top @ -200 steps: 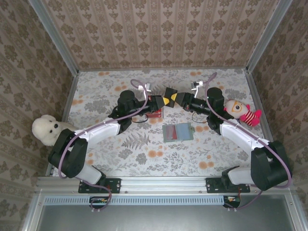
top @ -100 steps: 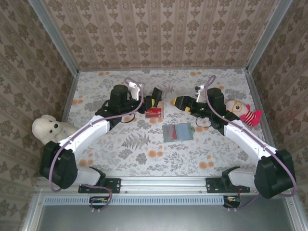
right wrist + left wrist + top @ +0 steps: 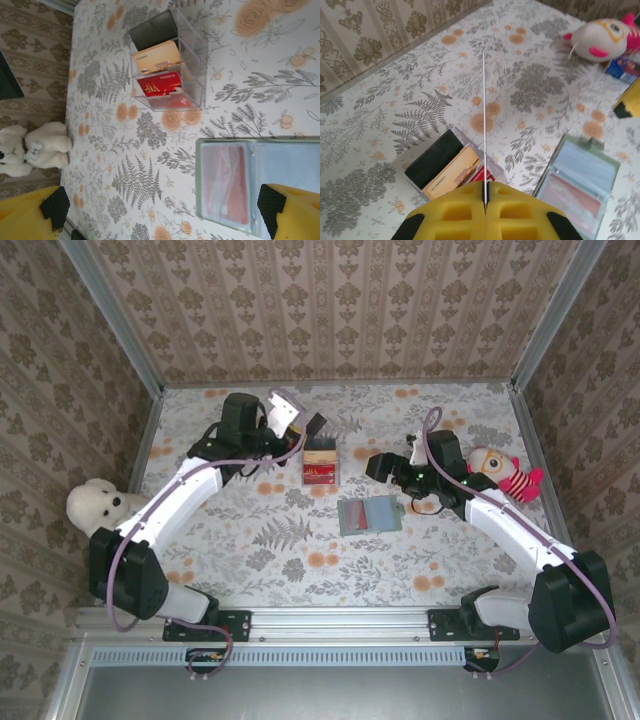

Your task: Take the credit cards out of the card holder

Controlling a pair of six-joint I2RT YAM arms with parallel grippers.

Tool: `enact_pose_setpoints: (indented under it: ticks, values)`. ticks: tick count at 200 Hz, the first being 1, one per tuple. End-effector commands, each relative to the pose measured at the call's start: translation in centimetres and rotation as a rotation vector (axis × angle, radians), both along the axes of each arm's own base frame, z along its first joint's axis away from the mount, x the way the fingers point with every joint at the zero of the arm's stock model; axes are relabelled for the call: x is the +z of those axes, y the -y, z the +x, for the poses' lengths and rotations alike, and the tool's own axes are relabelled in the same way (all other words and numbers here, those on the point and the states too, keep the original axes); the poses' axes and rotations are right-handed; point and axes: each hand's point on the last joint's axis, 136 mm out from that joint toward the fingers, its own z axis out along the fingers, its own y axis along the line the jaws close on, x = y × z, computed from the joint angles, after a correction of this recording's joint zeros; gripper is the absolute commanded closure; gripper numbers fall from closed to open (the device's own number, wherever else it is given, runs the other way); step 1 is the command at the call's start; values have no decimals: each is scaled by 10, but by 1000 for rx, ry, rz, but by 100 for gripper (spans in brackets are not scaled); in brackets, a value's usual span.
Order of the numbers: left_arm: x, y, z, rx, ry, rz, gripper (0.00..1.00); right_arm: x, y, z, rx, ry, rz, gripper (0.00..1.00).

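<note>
Right now the card holder lies open flat mid-counter, long axis left-right. It sits just nearward of the right claw, which is spread wide and is the nearer one. The left claw is pinching a thin card above the clear box. Nothing blocks the holder.

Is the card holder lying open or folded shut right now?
Open. The card holder lies spread flat on the table, both panels side by side, with a reddish card showing in one pocket.
</note>
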Motion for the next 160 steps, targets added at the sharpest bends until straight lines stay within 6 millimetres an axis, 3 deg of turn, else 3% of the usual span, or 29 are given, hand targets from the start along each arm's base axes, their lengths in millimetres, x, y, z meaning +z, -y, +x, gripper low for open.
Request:
enact_pose_setpoints:
  ticks: [1,75,136,160]
  values:
    - [-10,-12,10,-92,75,152,100,-4,7,-7,-19,-17,-28,0]
    - [-57,3,39,-442,85,273,100,-26,12,-14,-15,-65,-78,0]
    - [-88,6,73,-581,56,401,100,-43,-4,-2,42,-160,-54,0]
    - [-95,9,68,-679,52,384,100,-51,-12,1,54,-197,-27,0]
